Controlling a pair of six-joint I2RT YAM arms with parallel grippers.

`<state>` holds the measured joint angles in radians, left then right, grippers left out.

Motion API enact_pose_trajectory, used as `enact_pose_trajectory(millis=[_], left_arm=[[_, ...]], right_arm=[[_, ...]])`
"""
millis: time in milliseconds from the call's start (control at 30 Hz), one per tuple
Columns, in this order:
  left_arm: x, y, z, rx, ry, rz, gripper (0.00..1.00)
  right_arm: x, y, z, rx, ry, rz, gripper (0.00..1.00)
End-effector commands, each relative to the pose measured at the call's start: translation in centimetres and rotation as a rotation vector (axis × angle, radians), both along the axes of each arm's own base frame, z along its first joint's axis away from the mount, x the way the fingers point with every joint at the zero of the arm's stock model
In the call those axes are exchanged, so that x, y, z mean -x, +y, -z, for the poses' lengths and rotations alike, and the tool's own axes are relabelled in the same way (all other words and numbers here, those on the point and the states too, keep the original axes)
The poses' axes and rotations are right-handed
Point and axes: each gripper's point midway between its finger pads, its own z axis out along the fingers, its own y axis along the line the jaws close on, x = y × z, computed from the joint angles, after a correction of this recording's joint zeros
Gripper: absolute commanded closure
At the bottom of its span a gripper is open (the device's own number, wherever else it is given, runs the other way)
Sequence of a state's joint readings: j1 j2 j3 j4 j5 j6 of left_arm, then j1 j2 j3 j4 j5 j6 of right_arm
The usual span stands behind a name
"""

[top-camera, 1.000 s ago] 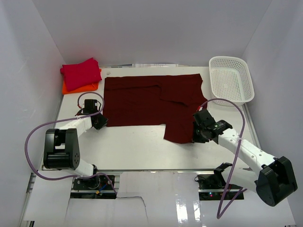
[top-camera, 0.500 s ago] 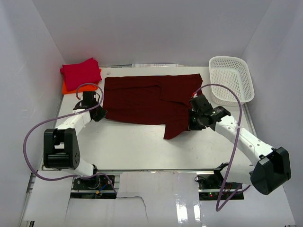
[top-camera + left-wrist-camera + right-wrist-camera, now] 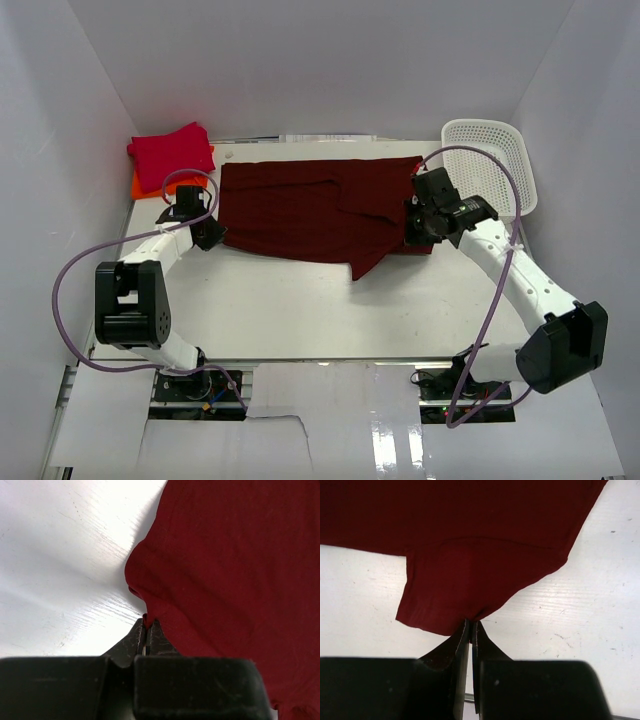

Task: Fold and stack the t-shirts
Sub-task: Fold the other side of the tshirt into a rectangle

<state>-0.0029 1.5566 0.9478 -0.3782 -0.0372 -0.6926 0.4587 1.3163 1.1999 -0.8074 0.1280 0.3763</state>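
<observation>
The dark maroon t-shirt lies spread across the back of the table, its near edge lifted and folded back. My left gripper is shut on its near left corner, as the left wrist view shows against the cloth. My right gripper is shut on the near right edge, and the right wrist view shows the cloth pinched between the jaws. The crimson red t-shirt lies folded on the orange t-shirt at the back left.
A white mesh basket stands at the back right, close behind my right arm. White walls close in the table on three sides. The white tabletop runs to the front edge.
Both grippers have moved toward the back of the table with the maroon shirt's near edge, the right one farther, so the hanging part at the near right has shrunk.
</observation>
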Motion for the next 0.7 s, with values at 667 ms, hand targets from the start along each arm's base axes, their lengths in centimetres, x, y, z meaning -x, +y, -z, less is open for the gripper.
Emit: enact_pose_trajectory(millis=[667], left_arm=[[-4.6,0.2,-4.4,-0.011,-0.091,0.001,1.00]], right_arm=[[-8.8,-0.7,-6.8,0.001,-0.118,-0.030,0.92]])
